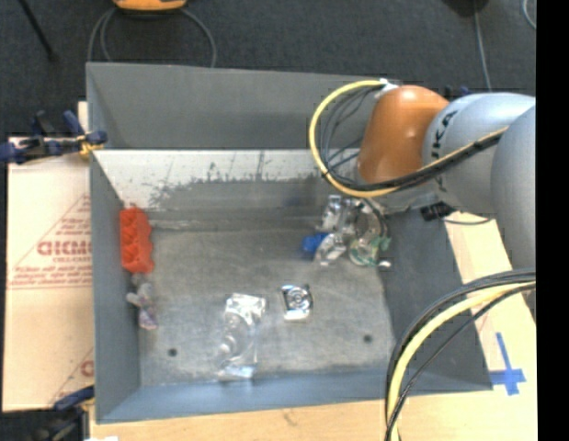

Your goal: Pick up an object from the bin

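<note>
While the hand (347,235) hangs low at the right back of the grey bin (201,118), just beside a small blue piece (313,243), its grip cannot be told; scuffed bin bottom carries an orange block (135,240) at the left wall, clear plastic wrap (240,324) and a silver bit (296,301) mid-bin; dark floor (266,16) beyond

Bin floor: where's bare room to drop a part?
Widest bare patch: upper middle, between the orange block and the blue piece. Another: lower right corner, beyond the shiny metal piece. Crowded by the gripper, and around the clear plastic piece lower left.
</note>
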You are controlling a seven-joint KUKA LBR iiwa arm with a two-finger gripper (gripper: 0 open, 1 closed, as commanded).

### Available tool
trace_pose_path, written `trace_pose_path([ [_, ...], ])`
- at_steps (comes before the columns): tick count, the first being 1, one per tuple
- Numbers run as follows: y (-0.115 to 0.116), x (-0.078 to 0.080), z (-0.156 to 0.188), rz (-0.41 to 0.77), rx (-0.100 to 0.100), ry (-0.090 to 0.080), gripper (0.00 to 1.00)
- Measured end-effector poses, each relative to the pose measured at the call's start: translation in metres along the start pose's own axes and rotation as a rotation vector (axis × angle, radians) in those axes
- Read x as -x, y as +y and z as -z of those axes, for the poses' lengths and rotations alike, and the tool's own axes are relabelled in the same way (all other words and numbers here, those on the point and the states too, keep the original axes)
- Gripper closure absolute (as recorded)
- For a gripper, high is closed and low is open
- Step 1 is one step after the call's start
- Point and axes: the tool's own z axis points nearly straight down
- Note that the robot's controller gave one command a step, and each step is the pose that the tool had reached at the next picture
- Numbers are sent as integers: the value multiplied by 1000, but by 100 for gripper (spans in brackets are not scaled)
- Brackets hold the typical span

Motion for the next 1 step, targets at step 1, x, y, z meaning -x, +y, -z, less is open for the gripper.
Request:
trace_pose_path([
  [1,-1,2,30,-1,0,-2,100],
])
